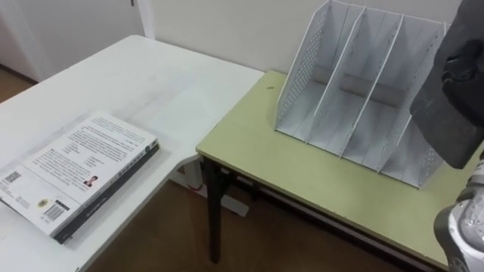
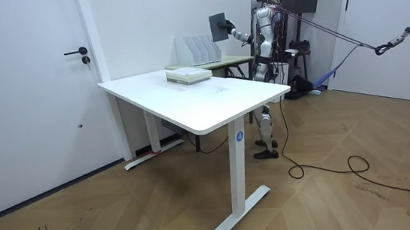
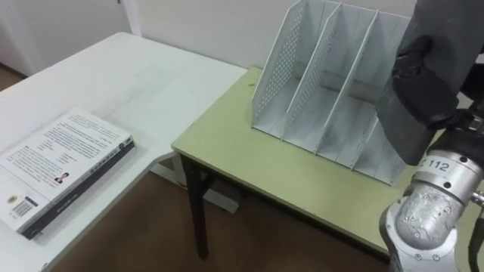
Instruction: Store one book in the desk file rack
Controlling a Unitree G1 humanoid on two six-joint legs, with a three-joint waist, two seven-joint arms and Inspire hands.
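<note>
My right hand (image 3: 428, 89) is shut on a dark grey book (image 3: 446, 38), which it holds upright in the air at the right end of the white perforated file rack (image 1: 355, 83). The book (image 1: 454, 98) hangs just in front of and above the rack's rightmost slot. The rack stands on a pale green desk (image 1: 302, 177), and the slots I can see are bare. In the room view I stand to the right of that desk with the book (image 2: 219, 27) raised over the rack (image 2: 197, 48).
A second book (image 1: 79, 170) with a printed white cover lies flat on the white table (image 1: 159, 83) at my left. That table adjoins the green desk, with a gap of wooden floor (image 1: 151, 234) below. A wall runs behind the rack.
</note>
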